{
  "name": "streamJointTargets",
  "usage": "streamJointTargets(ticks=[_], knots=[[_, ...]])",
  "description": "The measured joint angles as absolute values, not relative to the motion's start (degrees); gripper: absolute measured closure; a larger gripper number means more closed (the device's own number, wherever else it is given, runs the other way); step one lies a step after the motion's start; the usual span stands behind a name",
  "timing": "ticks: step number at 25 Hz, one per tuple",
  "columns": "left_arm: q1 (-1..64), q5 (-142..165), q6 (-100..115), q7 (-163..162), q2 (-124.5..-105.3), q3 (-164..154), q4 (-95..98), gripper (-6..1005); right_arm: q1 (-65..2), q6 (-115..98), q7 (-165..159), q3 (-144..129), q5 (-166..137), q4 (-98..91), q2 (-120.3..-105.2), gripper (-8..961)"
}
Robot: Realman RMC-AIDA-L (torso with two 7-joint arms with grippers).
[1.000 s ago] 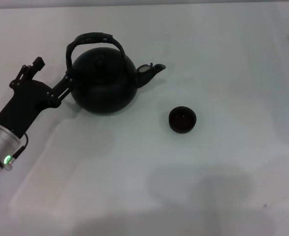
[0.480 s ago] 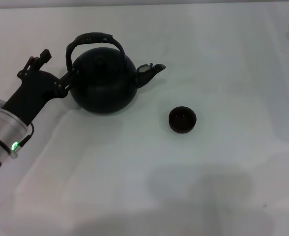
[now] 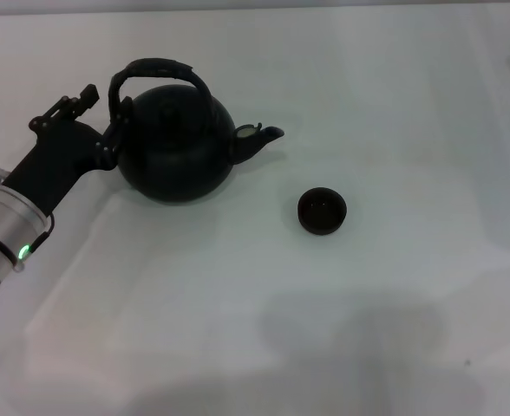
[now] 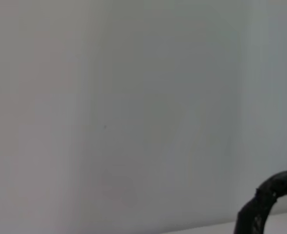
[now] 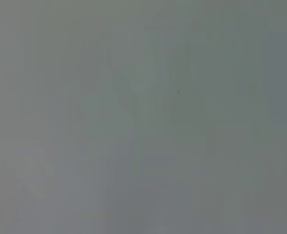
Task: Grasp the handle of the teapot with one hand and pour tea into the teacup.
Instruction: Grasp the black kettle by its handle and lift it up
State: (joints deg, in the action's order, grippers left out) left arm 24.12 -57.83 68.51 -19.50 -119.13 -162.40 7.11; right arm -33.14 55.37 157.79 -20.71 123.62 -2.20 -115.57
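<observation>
the teapot has a matt black, faintly grainy skin like cast iron, and its handle carries a rougher wrapped band along the arch. the teacup is dark brown-black with a dull glaze. the left gripper is matt black plastic or metal on a brushed silver metal wrist, over a smooth, matt white table.

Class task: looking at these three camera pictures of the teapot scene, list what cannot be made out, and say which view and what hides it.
- Left claw, head view: whether it grips the handle; its tips merge with the black teapot.
- Teacup, head view: any tea inside; dark interior, too small.
- Left wrist view: only a piece of the handle, cut off by the edge.
- Right claw: in no view; the right wrist view shows plain grey.
</observation>
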Motion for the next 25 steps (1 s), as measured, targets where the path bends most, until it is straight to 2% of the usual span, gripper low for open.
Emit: streamJointTargets(ticks=[1, 6, 17, 25], knots=[[24.10, -57.82, 68.49, -18.78, -119.13, -162.39, 7.09, 401, -33.14, 55.31, 157.78, -20.69, 123.63, -2.20, -115.57, 80], [24.15, -57.82, 68.46, -17.67, -119.15, -162.39, 7.05, 641, -33.26, 54.95, 157.76, -20.65, 123.66, -2.20, -115.58, 80], [24.21, -58.15, 70.65, -17.57, -118.90, -162.22, 6.79, 844, -33.31, 54.87, 157.76, -20.65, 123.67, -2.25, -115.58, 80], [26.00, -58.19, 78.73, -17.71, -118.61, -162.14, 4.03, 880, -32.96, 54.66, 157.76, -20.65, 124.27, -2.45, -115.51, 80]])
